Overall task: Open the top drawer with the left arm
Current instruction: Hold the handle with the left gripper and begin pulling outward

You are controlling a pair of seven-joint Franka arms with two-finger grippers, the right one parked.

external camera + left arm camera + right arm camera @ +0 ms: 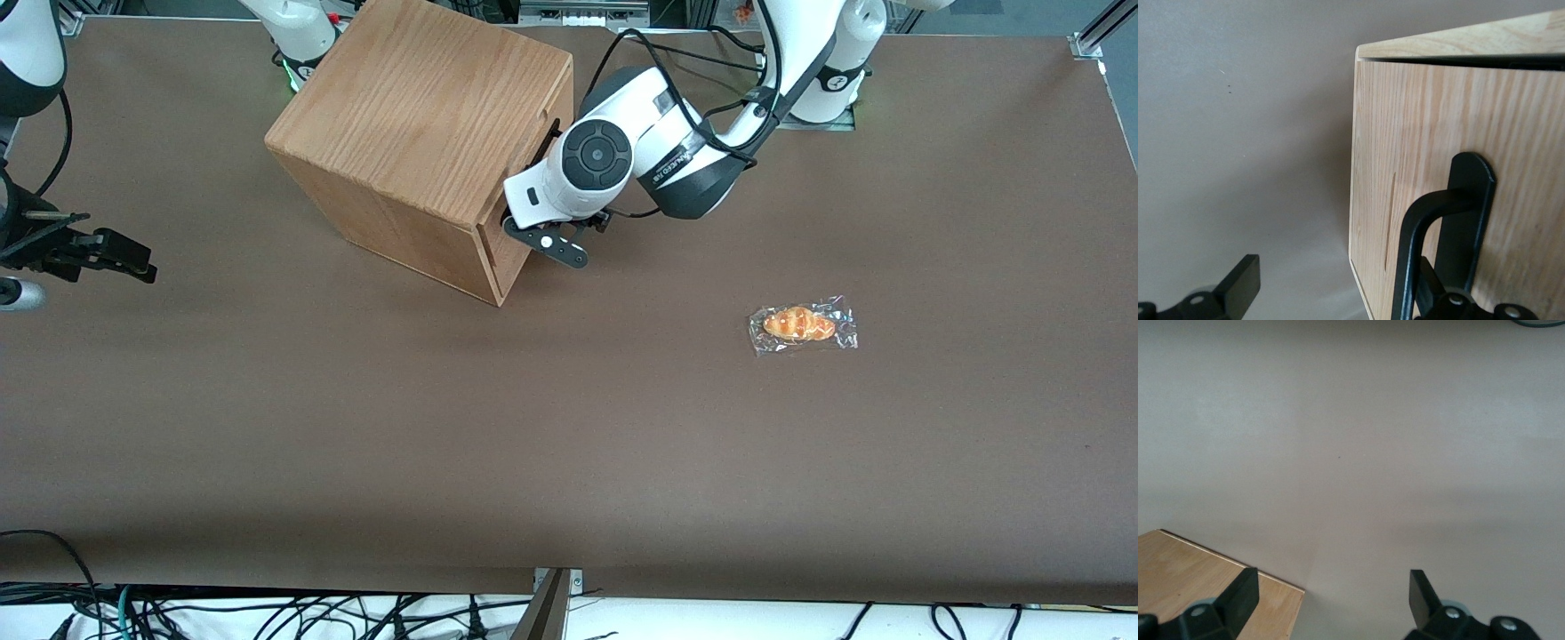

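A brown tabletop (569, 427) carries a wooden box (418, 133), its top drawer (1438, 153) shut and facing the working arm's end. The left arm (658, 142) reaches steeply down, fingers (1238, 287) spread wide around the black bar handle (1418, 247), not clamped. A wrapped pastry (802, 325) lies well apart.

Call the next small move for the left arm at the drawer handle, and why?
Probably shut the fingers on the handle, then pull. The gripper sits at the top drawer front, one finger off the box edge and the other by the black bar, so they look open around it. The drawer front still appears flush with the box, so nothing has been pulled yet.
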